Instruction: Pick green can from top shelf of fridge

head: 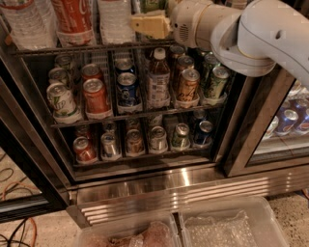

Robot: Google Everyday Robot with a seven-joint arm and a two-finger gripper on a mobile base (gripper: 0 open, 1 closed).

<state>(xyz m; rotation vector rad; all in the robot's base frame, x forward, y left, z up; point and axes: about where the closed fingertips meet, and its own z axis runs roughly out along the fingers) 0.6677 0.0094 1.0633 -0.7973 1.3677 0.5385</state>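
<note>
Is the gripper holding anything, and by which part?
Cannot be told: the gripper is at the top shelf, close by the green can, but contact is hidden.

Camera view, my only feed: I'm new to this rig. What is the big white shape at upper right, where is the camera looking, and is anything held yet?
The white shape is the robot's single arm, entering from the right. Its tan tip is the gripper, level with the top shelf of the fridge. The camera looks down at the fridge front; where it is mounted is not known. The top shelf carries tall bottles. The green can is probably the dark green thing just above the gripper, cut off by the frame's top. Whether it is gripped cannot be seen. The lower racks hold cans.
</note>
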